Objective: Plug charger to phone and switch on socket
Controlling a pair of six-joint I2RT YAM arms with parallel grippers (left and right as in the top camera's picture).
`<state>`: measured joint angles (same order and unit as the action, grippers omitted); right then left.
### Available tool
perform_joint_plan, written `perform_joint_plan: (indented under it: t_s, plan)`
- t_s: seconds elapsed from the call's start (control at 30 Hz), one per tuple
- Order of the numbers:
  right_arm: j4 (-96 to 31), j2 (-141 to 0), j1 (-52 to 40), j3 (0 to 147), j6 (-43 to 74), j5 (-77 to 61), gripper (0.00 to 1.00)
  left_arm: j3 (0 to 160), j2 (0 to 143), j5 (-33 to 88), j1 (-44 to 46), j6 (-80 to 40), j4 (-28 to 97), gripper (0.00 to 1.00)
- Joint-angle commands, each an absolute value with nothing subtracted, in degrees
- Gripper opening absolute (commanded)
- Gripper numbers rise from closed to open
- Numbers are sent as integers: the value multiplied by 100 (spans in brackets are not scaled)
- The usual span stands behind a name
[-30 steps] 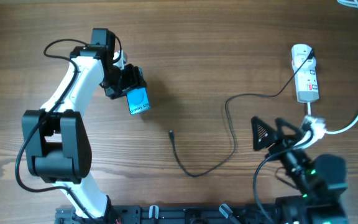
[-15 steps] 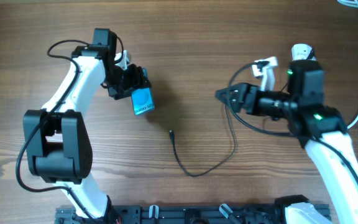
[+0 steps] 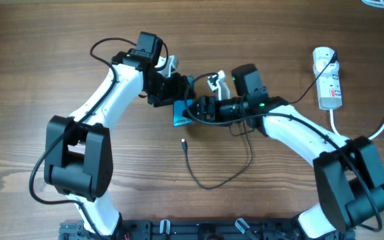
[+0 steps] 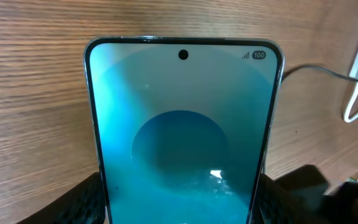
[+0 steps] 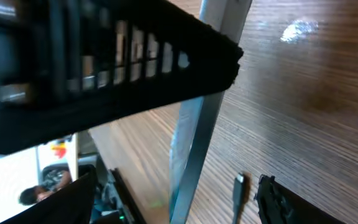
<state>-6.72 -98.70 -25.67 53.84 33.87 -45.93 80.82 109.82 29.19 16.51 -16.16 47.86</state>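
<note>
The phone (image 3: 180,115) with its cyan screen is held off the table, clamped between the fingers of my left gripper (image 3: 172,93). It fills the left wrist view (image 4: 182,124), with my left gripper (image 4: 182,208) shut on its sides. My right gripper (image 3: 197,110) is open, right beside the phone. In the right wrist view its open fingers (image 5: 174,185) straddle the phone's thin edge (image 5: 194,143). The charger's black cable (image 3: 249,150) lies on the table. Its connector tip (image 3: 183,142) is free below the phone and also shows in the right wrist view (image 5: 238,186). The white socket (image 3: 327,83) lies at the far right.
The socket's thick white cord (image 3: 379,130) loops off the right edge. The black cable curves across the table's middle from the socket, passing under my right arm. The two arms meet over the middle of the wooden table (image 3: 45,40).
My right arm has swung from the right front to the middle, up to the phone. My left gripper has carried the phone to the right, towards it. The cable tip has not moved.
</note>
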Motion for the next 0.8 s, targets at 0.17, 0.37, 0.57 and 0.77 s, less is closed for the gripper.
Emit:
perform_joint_plan:
  t_s: [0.17, 0.37, 0.57, 0.77]
  plan:
    - [-467, -9955, -2722, 5468, 3765, -3918, 65, 8077, 10842, 3347, 1828, -1522, 4705, 64]
    - [-469, -9955, -2720, 5468, 3824, -3920, 38, 8077, 10842, 3404, 1828, -1520, 4705, 65]
    - [-456, -9955, -2720, 5468, 4110, -3918, 6, 8077, 10842, 3398, 1946, -1518, 4644, 66]
    - [-340, -9953, -2615, 5470, 4108, -4322, 4, 8097, 10816, 3415, 1859, -1520, 4648, 79]
